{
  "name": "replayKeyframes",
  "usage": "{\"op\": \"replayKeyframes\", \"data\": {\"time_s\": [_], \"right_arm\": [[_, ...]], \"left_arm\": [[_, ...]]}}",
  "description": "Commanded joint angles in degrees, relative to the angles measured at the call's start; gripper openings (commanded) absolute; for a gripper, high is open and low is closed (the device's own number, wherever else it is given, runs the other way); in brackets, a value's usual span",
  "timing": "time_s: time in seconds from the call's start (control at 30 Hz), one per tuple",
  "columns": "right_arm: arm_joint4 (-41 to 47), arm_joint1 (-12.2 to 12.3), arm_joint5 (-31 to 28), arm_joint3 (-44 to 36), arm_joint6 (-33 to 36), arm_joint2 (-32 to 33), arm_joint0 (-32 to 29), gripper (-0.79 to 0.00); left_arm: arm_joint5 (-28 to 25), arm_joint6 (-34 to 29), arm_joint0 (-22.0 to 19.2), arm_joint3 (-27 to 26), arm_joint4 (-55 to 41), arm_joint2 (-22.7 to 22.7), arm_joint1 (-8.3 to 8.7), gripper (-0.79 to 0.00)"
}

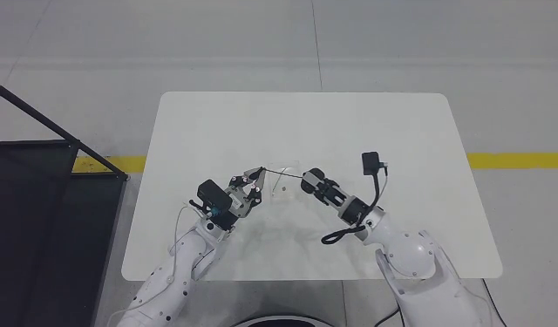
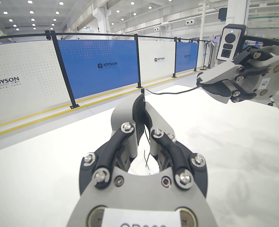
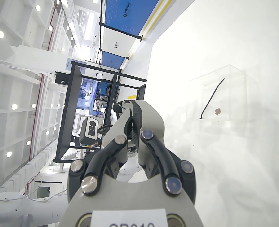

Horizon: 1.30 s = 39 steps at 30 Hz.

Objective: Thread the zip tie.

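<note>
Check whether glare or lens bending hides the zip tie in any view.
Top view: even light, the zip tie a thin dark line between the left gripper and right gripper. Left wrist view: fence rails bow from the lens, yet the zip tie stands out dark on the bright table. Right wrist view: table washed out, the clear box barely reads.

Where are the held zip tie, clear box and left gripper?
held zip tie point(image 2: 172, 93): left wrist view, mid-strap.
clear box point(image 3: 236, 90): right wrist view, bare wall.
left gripper point(image 2: 143, 101): left wrist view, between fingertips.
</note>
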Motion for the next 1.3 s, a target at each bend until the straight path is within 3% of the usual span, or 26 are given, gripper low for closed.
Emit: {"op": "replayKeyframes", "data": {"time_s": [0.0, 1.27], "right_arm": [[-0.05, -0.01, 0.05, 0.03, 0.01, -0.06, 0.05, -0.785], [2.67, -0.46, 0.44, 1.28, -0.33, -1.20, 1.66, -0.785]], "left_arm": [[0.00, 0.00, 0.00, 0.00, 0.00, 0.00, 0.00, -0.785], [0.00, 0.00, 0.00, 0.00, 0.00, 0.00, 0.00, -0.785]]}}
